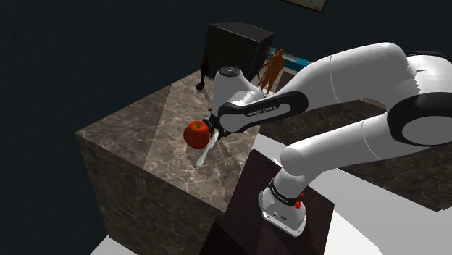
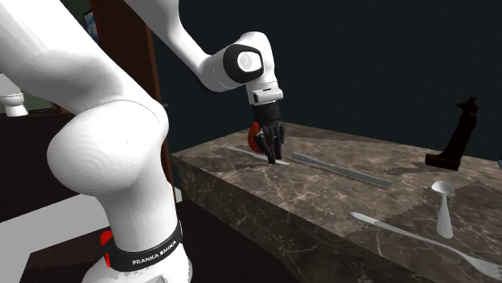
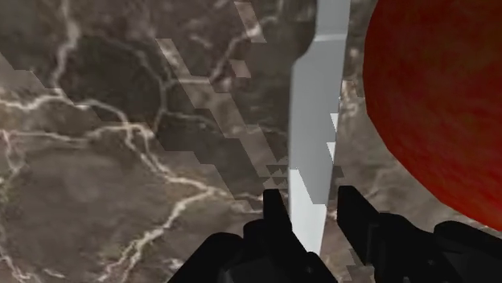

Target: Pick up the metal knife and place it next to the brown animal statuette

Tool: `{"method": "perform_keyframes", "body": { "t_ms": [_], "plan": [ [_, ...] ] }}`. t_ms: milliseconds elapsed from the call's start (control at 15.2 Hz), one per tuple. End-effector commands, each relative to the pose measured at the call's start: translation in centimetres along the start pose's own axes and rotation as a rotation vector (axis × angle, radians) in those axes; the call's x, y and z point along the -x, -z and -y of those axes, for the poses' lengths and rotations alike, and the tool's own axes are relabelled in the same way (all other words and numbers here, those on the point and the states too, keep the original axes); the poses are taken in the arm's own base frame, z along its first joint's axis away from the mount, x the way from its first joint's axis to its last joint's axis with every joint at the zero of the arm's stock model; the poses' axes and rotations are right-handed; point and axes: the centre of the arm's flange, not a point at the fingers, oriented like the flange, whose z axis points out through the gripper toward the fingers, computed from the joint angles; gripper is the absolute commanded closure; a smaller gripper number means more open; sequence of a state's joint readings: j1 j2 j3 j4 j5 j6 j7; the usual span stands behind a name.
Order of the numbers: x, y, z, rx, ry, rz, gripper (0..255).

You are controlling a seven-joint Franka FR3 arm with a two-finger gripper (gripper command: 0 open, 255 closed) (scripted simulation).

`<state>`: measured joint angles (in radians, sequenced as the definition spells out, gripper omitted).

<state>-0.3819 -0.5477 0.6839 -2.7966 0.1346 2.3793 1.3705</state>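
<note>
Knife (image 3: 315, 120): pale grey, lying flat on the brown veined marble desk (image 3: 121, 145), blade running straight away from the gripper (image 3: 310, 193). Wrist view: the jaws are spread and straddle the near end of the knife. One finger (image 3: 272, 211) sits right against the blade's edge, while the other finger (image 3: 354, 211) shows a sliver of desk between it and the blade, so no firm pinch can be seen. Red apple (image 3: 434, 104) just beside the blade on that second finger's side; cannot tell if the two touch. Shoulder view: knife (image 1: 203, 157) lies near the desk (image 1: 130, 134) edge closest to the stand (image 1: 246, 210), running roughly along that edge. The apple (image 1: 194, 133) is just beyond it and the gripper (image 1: 214, 136) is low over both. Second exterior view: gripper (image 2: 272, 158) points straight down with its fingertips at the desk (image 2: 265, 201) surface, on the knife (image 2: 244, 151), with the apple (image 2: 255, 138) partly hidden behind it. Brown human statuette (image 1: 273, 70) stands upright at the far end of the desk, well apart from the knife, next to a black box (image 1: 239, 47). A black statuette (image 1: 204, 73) (image 2: 458, 137) stands at the far edge. Also on the desk in the second exterior view: a longer grey utensil (image 2: 338, 169) near the gripper, a white goblet-shaped piece (image 2: 442, 207), and another pale utensil (image 2: 418, 237) by the near corner.
</note>
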Motion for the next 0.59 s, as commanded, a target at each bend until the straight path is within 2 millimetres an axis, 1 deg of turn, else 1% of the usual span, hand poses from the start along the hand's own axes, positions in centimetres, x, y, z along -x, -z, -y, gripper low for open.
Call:
{"method": "perform_keyframes", "body": {
  "t_ms": [0,66,528],
  "plan": [
    [-0.2,-0.9,-0.7,0.025,0.000,0.007,255],
    [0.2,-0.7,-0.1,0.025,0.000,0.007,255],
    [-0.7,2.9,-0.1,0.025,0.000,0.007,255]
  ]
}}
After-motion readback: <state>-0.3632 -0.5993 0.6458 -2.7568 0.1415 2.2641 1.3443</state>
